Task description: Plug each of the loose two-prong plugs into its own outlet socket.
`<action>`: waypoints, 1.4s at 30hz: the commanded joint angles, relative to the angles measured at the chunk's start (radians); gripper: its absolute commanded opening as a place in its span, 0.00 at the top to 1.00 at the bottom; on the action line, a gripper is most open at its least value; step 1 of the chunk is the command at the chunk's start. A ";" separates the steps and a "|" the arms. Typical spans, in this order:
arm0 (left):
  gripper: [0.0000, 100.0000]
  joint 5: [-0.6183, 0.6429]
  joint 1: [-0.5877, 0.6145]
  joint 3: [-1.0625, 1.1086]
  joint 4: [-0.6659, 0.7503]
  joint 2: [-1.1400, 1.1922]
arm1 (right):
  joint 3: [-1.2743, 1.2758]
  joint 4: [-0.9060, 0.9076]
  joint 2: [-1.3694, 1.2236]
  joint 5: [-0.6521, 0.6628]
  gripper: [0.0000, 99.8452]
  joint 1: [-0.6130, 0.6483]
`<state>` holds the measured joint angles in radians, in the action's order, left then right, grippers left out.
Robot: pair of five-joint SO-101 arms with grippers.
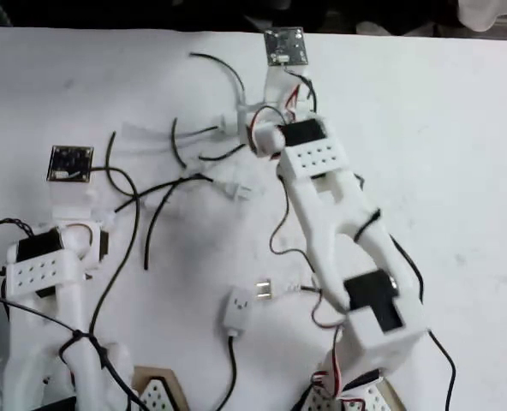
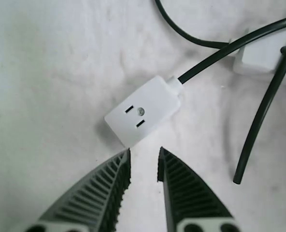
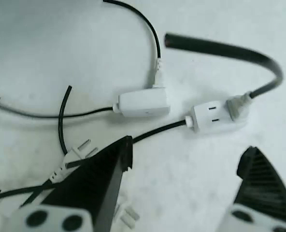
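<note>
Beside the white outlet socket [image 1: 236, 310] lying close to the arms' bases on the table [image 1: 459, 154], we see a two-prong plug [image 1: 263, 289] almost touching it, prongs turned toward it but not inserted. Farther out from that socket a second loose plug [image 1: 237, 190] lies among black cables [image 1: 142, 231]. Beyond that again, well apart from the socket, the right gripper [image 3: 190, 150] hangs with fingers spread wide, holding nothing. Just ahead of it lie a plain socket block [image 3: 144, 104] and a slotted socket block [image 3: 209, 117]. Well off to the outlet socket's other side, the left gripper [image 2: 143, 166] sits low over the table. Its fingers are only narrowly apart and grip nothing, their tips just short of an upturned socket [image 2: 143, 110] whose two slots face up.
</note>
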<state>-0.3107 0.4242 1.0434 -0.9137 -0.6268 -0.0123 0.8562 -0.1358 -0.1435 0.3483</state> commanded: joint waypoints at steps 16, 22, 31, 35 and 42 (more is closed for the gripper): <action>0.89 -0.003 -0.199 -0.129 -0.192 -0.031 | -0.040 0.750 0.348 0.028 0.79 -0.104; 0.89 0.003 -0.432 -0.287 -0.451 -0.031 | -0.040 0.792 0.341 0.029 0.85 -0.231; 0.77 0.071 -0.659 -0.322 -0.542 -0.031 | -0.040 0.786 0.340 0.029 0.87 -0.463; 0.76 0.201 -0.773 -0.319 -0.542 -0.030 | -0.040 0.786 0.340 0.029 0.87 -0.504; 0.76 0.376 -1.030 -0.311 -0.539 -0.021 | -0.040 0.786 0.340 0.029 0.87 -0.529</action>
<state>0.0054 -0.5255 0.7580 -1.4507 -0.6268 -0.0138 1.6448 0.1634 -0.1235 -0.1642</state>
